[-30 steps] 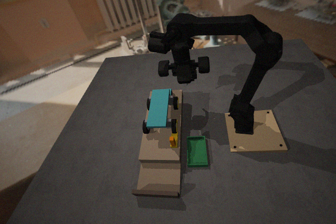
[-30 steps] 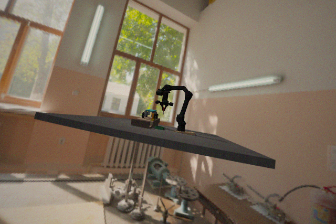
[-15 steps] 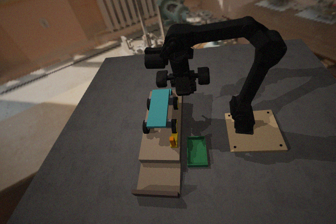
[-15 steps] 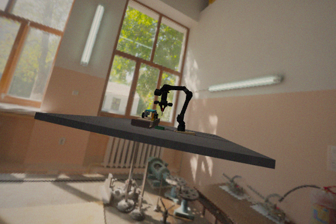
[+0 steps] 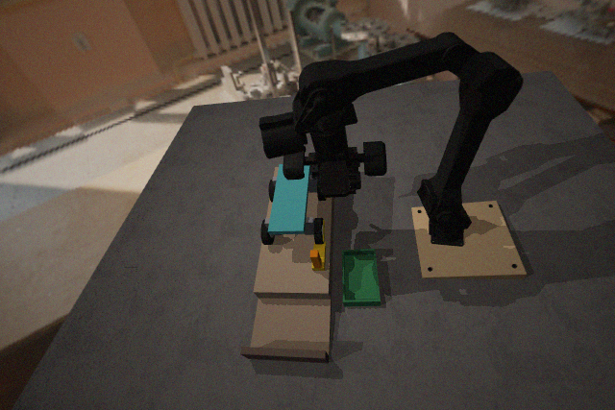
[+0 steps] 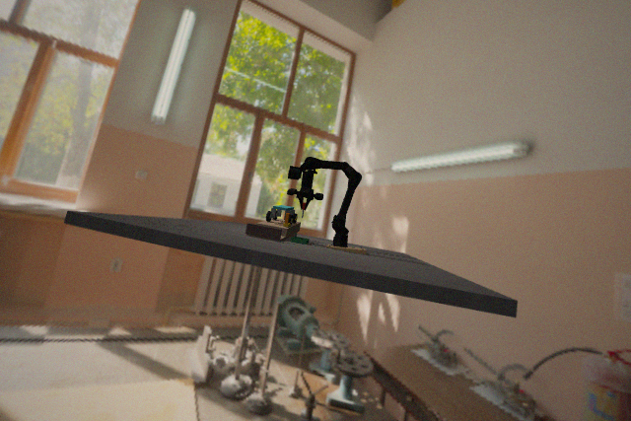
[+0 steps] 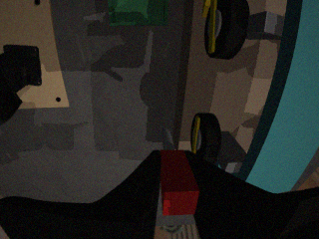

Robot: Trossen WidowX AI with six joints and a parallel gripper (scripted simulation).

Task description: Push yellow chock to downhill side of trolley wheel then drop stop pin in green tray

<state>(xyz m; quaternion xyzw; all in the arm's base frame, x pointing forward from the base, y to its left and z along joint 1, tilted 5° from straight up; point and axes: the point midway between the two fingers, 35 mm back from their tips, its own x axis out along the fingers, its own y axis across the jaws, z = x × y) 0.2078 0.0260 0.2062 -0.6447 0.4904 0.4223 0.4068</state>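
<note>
My gripper [image 6: 304,206] [image 7: 170,156] is shut on the red-headed stop pin [image 7: 179,184], whose grey shaft points down. It hangs in the air beside the ramp, on the tray's side; in the top view the pin is hidden behind the gripper. The teal trolley [image 5: 290,202] [image 6: 283,208] [image 7: 294,90] stands on the ramp [image 5: 290,271] [image 6: 262,231] [image 7: 199,90]. The yellow chock [image 5: 323,248] with its orange handle [image 5: 314,258] sits at the downhill side of the near right wheel [image 5: 318,230], seemingly against it. The green tray [image 5: 361,302] [image 7: 140,23] holds nothing visible.
The tray lies on the dark table [image 5: 188,296] beside the ramp's lower half. The arm's wooden base plate [image 5: 477,266] [image 7: 40,25] lies beyond the tray, to the right in the top view. The ramp ends in a lower step with a raised lip [image 5: 282,352].
</note>
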